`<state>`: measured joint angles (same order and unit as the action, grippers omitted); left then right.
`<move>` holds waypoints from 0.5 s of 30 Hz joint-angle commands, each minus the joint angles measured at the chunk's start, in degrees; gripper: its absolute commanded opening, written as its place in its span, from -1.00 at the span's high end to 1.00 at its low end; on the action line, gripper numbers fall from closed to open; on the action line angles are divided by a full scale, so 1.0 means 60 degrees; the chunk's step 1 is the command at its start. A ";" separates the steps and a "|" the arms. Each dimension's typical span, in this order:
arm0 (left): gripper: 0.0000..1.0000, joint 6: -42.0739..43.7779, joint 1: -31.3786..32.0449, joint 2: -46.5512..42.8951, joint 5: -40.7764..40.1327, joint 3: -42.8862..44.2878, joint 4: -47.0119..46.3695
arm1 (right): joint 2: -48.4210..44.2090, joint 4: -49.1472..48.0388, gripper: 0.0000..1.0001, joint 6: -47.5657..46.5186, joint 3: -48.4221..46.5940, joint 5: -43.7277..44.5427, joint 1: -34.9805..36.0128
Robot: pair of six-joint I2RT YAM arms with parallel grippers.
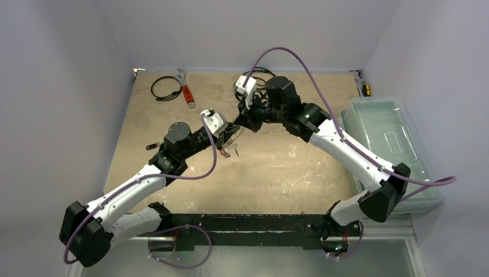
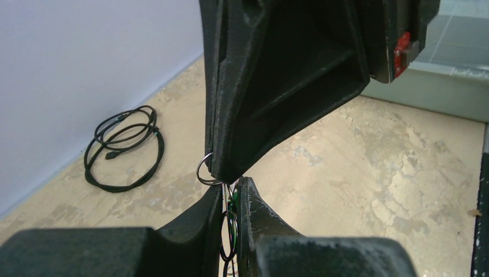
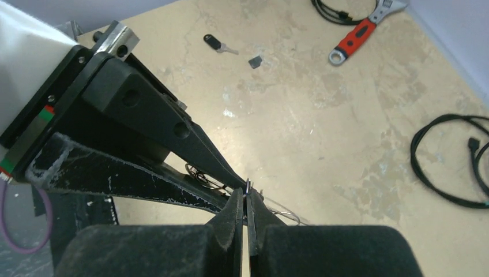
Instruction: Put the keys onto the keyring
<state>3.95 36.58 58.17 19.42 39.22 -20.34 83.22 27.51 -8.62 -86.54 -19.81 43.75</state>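
- The left wall (image 1: 57,86) is plain, pale grey-lilac, and it borders the table (image 1: 277,167), whose beige surface is mottled and worn.
- At the table's far left we see a black coiled cable (image 1: 166,88) just beside a red-handled wrench (image 1: 185,89). Nearer, a dark-tagged key (image 1: 152,146) lies alone by the left arm.
- The left gripper (image 1: 232,131) hangs over mid-table, its jaws closed on the keyring (image 2: 229,225), a thin ring seen edge-on between its fingers.
- The keys (image 1: 228,151) dangle under that gripper, and we make out one reddish tag.
- The right gripper (image 1: 241,122) meets the left one tip to tip from the far side. Its jaws are pinched tight on a small silver loop (image 2: 205,171); we cannot tell whether that loop is part of the keyring.
- A clear plastic bin (image 1: 392,144) stands at the table's right edge, against the pale right wall (image 1: 438,57).
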 commanded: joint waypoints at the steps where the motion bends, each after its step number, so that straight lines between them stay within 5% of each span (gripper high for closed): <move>1: 1.00 0.1108 0.0194 -0.0410 -0.0324 0.0480 0.0299 | 0.0133 0.0679 1.00 0.0395 -0.0670 0.0243 -0.0033; 15: 1.00 0.2271 0.0342 -0.0813 -0.1229 0.0253 0.0503 | 0.0678 0.1661 1.00 0.0862 -0.1092 -0.0155 -0.0031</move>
<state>13.21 38.50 55.77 14.70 39.24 -14.24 86.67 33.15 -4.89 -90.76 -20.51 43.77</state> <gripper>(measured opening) 0.083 0.011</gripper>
